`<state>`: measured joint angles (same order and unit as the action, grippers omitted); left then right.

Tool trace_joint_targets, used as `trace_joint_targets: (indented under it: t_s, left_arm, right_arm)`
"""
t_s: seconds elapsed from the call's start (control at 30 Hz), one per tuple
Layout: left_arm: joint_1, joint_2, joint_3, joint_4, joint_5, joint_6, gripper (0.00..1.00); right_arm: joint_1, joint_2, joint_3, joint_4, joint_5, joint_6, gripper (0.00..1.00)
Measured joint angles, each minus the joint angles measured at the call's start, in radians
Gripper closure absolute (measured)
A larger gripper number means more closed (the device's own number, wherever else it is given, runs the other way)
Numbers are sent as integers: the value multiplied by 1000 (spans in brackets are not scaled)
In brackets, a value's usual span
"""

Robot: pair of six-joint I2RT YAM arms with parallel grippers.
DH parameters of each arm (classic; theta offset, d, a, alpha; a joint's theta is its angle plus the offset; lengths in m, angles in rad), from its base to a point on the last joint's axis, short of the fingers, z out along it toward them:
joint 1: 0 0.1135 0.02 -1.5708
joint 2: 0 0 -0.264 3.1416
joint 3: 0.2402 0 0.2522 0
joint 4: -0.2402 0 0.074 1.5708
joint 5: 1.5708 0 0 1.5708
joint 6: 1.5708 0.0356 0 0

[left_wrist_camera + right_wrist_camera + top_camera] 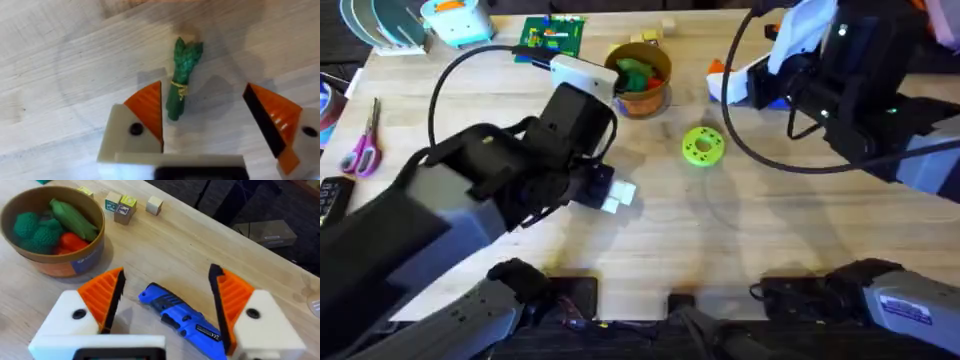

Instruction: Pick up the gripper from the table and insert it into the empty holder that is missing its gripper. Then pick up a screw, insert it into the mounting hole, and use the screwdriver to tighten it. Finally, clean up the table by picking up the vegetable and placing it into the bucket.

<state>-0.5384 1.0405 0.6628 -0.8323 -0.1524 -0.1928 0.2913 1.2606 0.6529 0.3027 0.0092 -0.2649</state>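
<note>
Left gripper (205, 125): spread wide, empty, poised over the vegetable (182, 79), which lies just ahead of its fingers, nearer the left one.
Right gripper (167, 300): open, screwdriver (180, 317) lying between its fingers.
Bucket (638, 75): well beyond the left gripper, already holding toy food.
Handling: vegetable looks light, slightly soft; best pinched at its tied middle.
Surface: pale wooden table (770, 230), flat and smooth.

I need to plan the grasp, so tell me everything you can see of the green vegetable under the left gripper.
The vegetable is a small dark green toy asparagus bundle with knobbly tips, tied near its middle by a thin yellowish band. It lies flat on the light wooden table, tilted slightly, its lower end close beside one orange finger of the open left gripper. Nothing grips it.
</note>
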Motion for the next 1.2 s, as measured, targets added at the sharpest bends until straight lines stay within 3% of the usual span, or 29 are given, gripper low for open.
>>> trace_joint_targets:
  t_s: [0.3, 0.37, 0.63, 0.87, 1.2]
  left_arm:
    - [188, 123, 0, 26, 50, -10, 8]
    - [209, 127, 0, 30, 74, 11, 8]
    - [214, 126, 0, 44, 136, 63, 8]
    - [214, 139, 9, 66, 158, 50, 8]
    - [214, 336, 94, -21, 134, 6, 8]
  right_arm:
    - [0, 0, 0, 0, 0, 0, 10]
    - [0, 0, 0, 0, 0, 0, 9]
    - [0, 0, 0, 0, 0, 0, 9]
    - [0, 0, 0, 0, 0, 0, 9]
    - [0, 0, 0, 0, 0, 0, 9]
